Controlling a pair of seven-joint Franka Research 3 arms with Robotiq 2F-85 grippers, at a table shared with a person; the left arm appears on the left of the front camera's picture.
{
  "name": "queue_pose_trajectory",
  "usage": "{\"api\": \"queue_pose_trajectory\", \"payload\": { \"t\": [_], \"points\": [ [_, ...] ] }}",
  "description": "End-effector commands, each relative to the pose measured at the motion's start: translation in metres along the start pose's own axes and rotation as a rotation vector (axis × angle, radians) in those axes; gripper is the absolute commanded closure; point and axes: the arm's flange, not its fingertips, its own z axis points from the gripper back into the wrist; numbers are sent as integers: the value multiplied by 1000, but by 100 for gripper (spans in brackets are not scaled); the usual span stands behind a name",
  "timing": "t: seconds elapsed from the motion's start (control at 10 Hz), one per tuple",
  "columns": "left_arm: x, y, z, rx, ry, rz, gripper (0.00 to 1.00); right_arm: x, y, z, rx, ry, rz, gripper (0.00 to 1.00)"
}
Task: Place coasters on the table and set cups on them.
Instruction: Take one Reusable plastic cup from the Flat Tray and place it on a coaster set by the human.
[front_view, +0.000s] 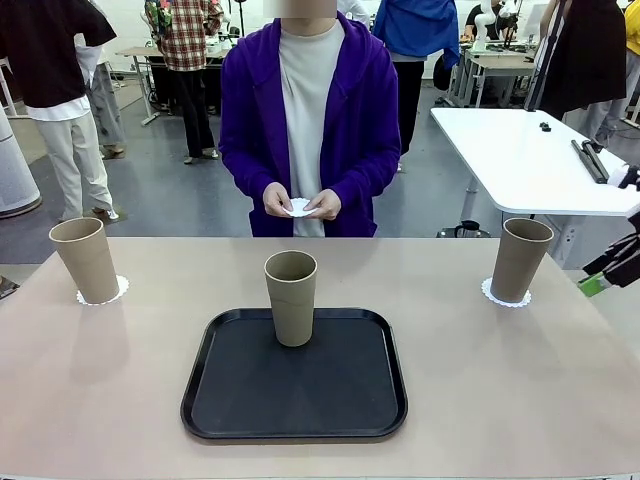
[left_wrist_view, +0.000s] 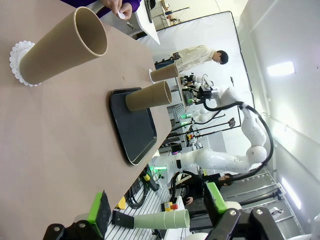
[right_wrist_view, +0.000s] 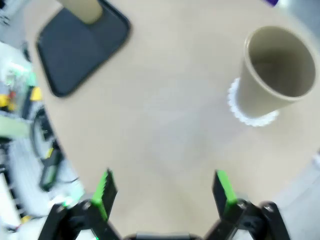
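item: tray cup (front_view: 291, 297). stood upright at the back middle of the black tray (front_view: 295, 400), long axis vertical, mouth up, no coaster under it. judged the one cup left to move.

item: third coaster (front_view: 299, 208). was held in the person's hands (front_view: 325, 206) at the far side, above the table (front_view: 500, 400) edge and not yet laid down. its landing spot could not be told.

item: left cup (front_view: 85, 260). stood on the left coaster (front_view: 103, 293), near the far left corner. judged done.

item: right cup (front_view: 520, 258). stood on the right coaster (front_view: 505, 295), near the far right. judged done.

item: right gripper (right_wrist_view: 165, 192). fingers were spread wide with nothing between them. in the front view it sat at the right edge, just beside the right cup and apart from it. in its wrist view the tray cup lay well apart, up and to the left, beyond bare table.

item: left gripper (left_wrist_view: 156, 205). fingers were spread with nothing between them. in its wrist view the left cup lay nearest, the tray cup farther on, past the tray's near edge.

note: the tray cup lay between the two arms. which one was nearer could not be told. with the axis vertical, a level grip from the side about the cup's middle seemed called for, once the third coaster was down.
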Motion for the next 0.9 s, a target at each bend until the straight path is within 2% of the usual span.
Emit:
{"api": "queue_pose_trajectory", "payload": {
  "t": [0.0, 0.2, 0.3, 0.4, 0.7, 0.8],
  "points": [
    [0, -2, 2, -7, -9, -1, 0, 32, 34, 16, 8, 84, -1, 0],
    [0, -2, 2, -7, -9, -1, 0, 66, 60, 24, -90, 148, -75, 0],
    [0, -2, 2, -7, -9, -1, 0, 83, 66, 36, -129, 128, -125, 0],
    [0, -2, 2, -7, -9, -1, 0, 94, 68, 36, -180, 180, -190, 0],
    [0, -2, 2, -7, -9, -1, 0, 113, 58, 32, -246, 188, -321, 0],
    [0, -2, 2, -7, -9, -1, 0, 103, 74, 41, -202, 159, -208, 0]
  ]
}}
